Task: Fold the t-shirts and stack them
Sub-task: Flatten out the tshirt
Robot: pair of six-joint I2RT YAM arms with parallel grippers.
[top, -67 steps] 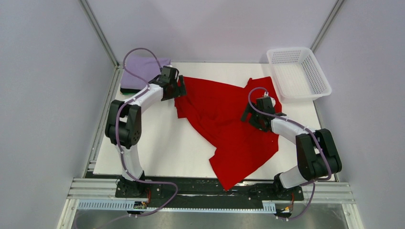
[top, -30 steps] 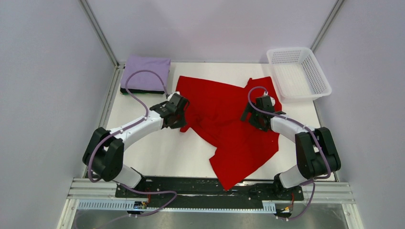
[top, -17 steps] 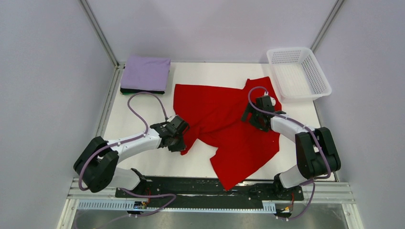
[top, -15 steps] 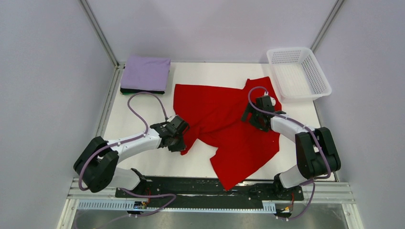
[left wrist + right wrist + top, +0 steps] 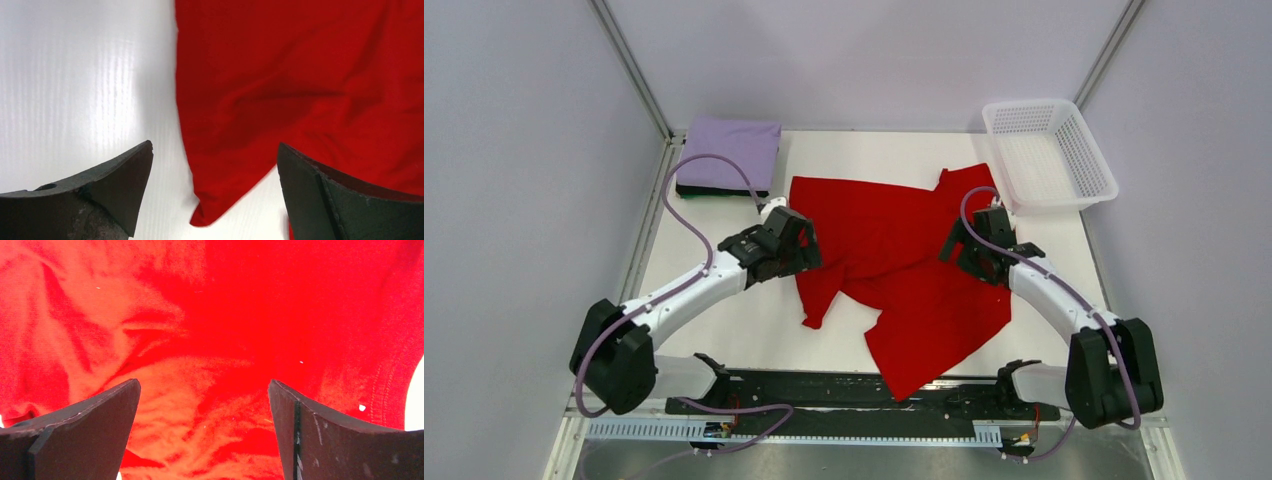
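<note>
The red t-shirt (image 5: 904,260) lies rumpled and partly spread across the middle of the white table (image 5: 744,320). One corner of it hangs down to the front left (image 5: 814,315). My left gripper (image 5: 799,245) is open and empty above the shirt's left edge; in the left wrist view the red cloth (image 5: 300,75) and its corner tip show between the spread fingers (image 5: 125,170). My right gripper (image 5: 969,250) is open and empty over the shirt's right part; red cloth (image 5: 200,340) fills its view. The folded lavender t-shirt (image 5: 729,152) lies on a dark folded one (image 5: 719,190) at the back left.
A white mesh basket (image 5: 1049,152) stands at the back right corner. Grey walls and metal posts close in the table on three sides. The arm bases and a rail run along the near edge.
My left gripper dragged the shirt's left corner toward the front, let it go, and lifted back up to the shirt's left edge. My right gripper has risen slightly and shifted right.
</note>
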